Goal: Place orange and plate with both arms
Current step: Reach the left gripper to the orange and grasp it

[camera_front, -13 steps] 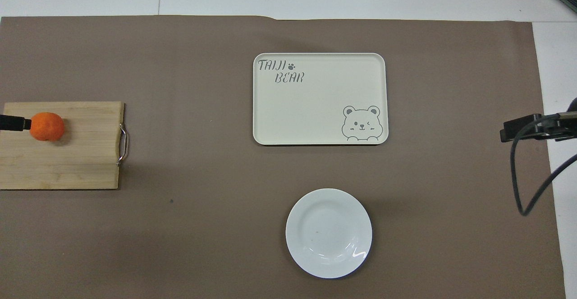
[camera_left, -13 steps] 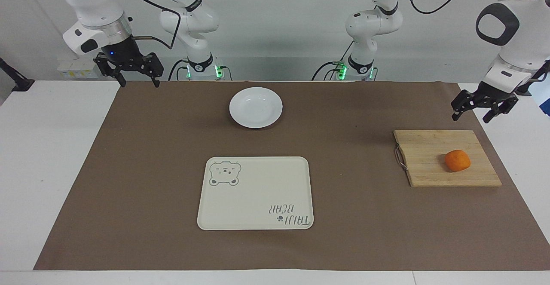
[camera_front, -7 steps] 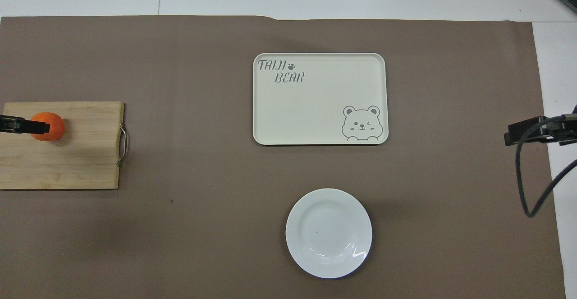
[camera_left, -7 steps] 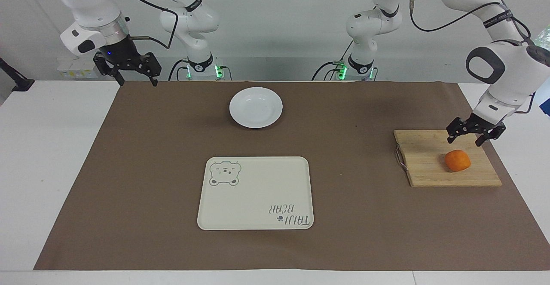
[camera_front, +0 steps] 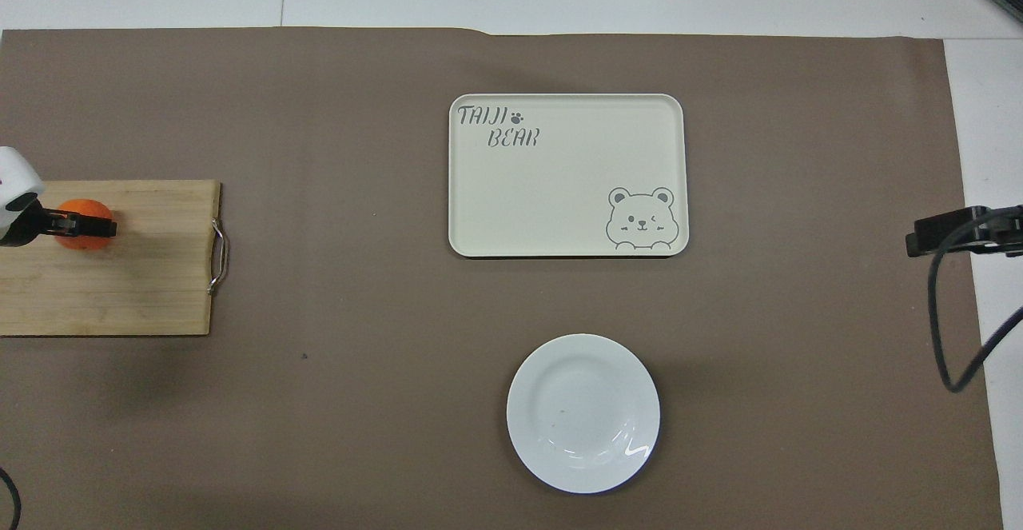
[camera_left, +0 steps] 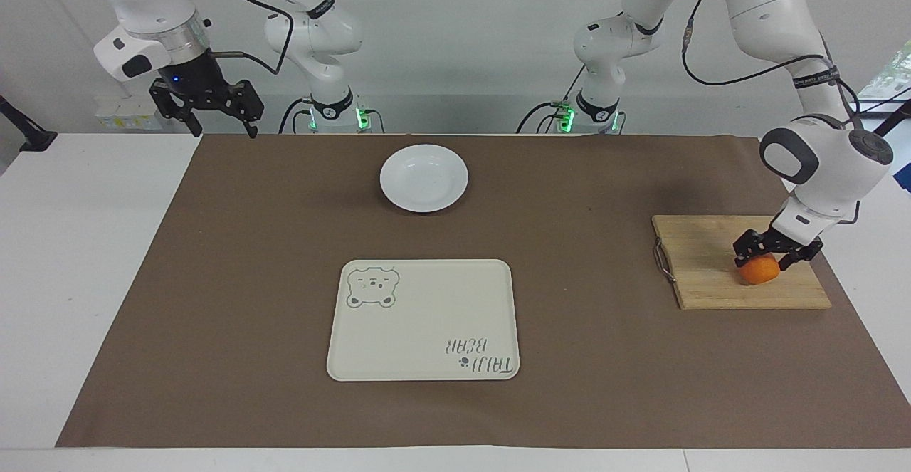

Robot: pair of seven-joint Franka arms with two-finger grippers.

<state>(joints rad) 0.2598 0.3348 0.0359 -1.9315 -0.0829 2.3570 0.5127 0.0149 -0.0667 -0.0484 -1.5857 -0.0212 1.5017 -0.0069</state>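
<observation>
With the left gripper (camera_left: 763, 260) spread astride the orange (camera_left: 759, 270) on the cutting board (camera_left: 701, 262), I should centre before closing.

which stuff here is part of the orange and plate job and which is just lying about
Part of the job:
- orange, on the cutting board, left gripper open around it
- plate, bare, near the robots
- right gripper, open, waiting above the mat's corner

Just there:
- cutting board
- bear-print tray
- brown mat
</observation>
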